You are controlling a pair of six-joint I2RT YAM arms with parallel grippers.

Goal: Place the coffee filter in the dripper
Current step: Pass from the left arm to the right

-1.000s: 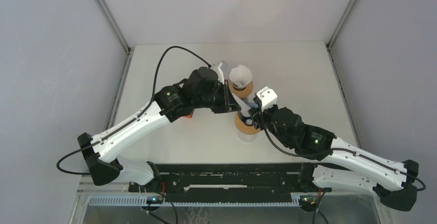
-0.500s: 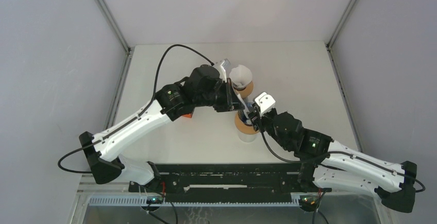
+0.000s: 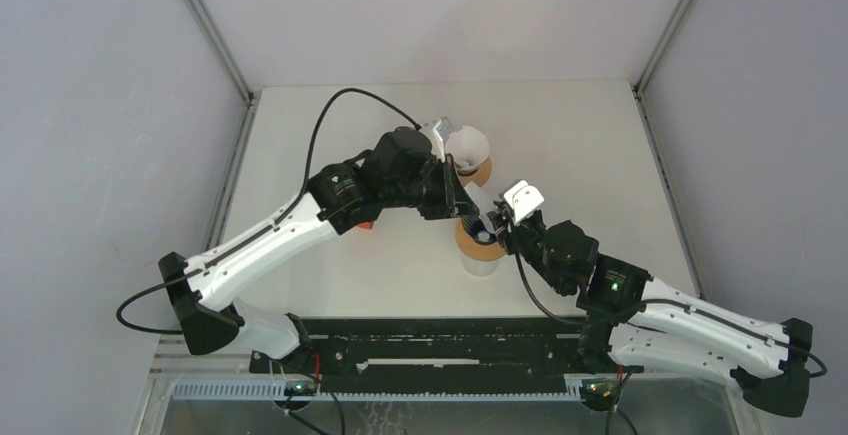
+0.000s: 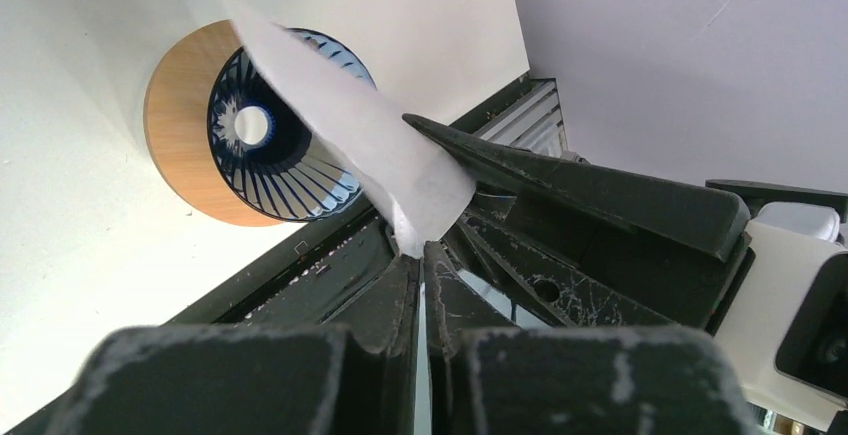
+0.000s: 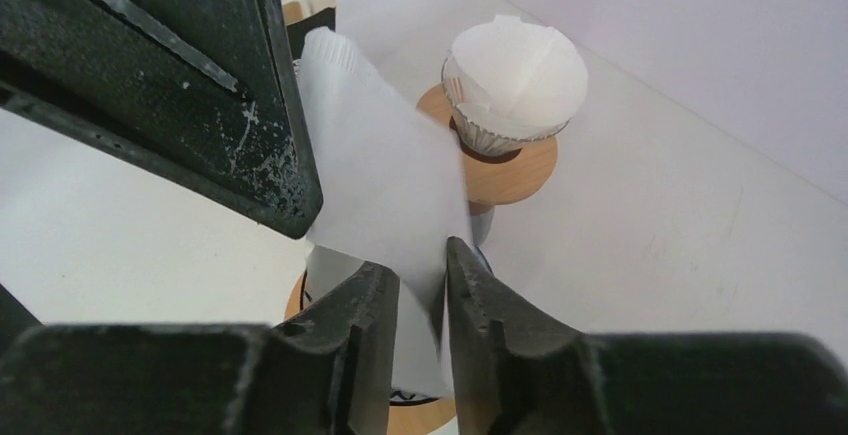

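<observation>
From above, the two arms meet over the middle of the table [image 3: 590, 145], and they hide most of what goes on there. The left claw [image 3: 458, 198] and the right claw [image 3: 492, 223] look like small dark shapes, and you cannot see their tips well. A little orange thing [image 3: 366, 223] peeks out from under the left arm, too hidden to tell what it is.

The dripper [image 3: 472, 246] has a wooden ring and sits on a clear cup [image 3: 480, 266]. The right claw covers part of it. In the right wrist view it is almost all hidden behind the paper and the fingers.

In the left wrist view, the left claw [image 4: 420, 250] is shut tight and pinches one edge of the coffee filter [image 4: 350, 125]. The white paper is flat and folded. It hangs in the air above the blue dripper [image 4: 300, 170] and is not inside it.

In the right wrist view, the right claw [image 5: 420, 260] has its two fingers only a little way apart, and the coffee filter [image 5: 385, 175] goes down between them. I cannot tell if the fingers squeeze the paper or are just next to it.

Behind them stands a second dripper [image 5: 510, 175] with a round open filter [image 5: 515, 70] sitting in it.
</observation>
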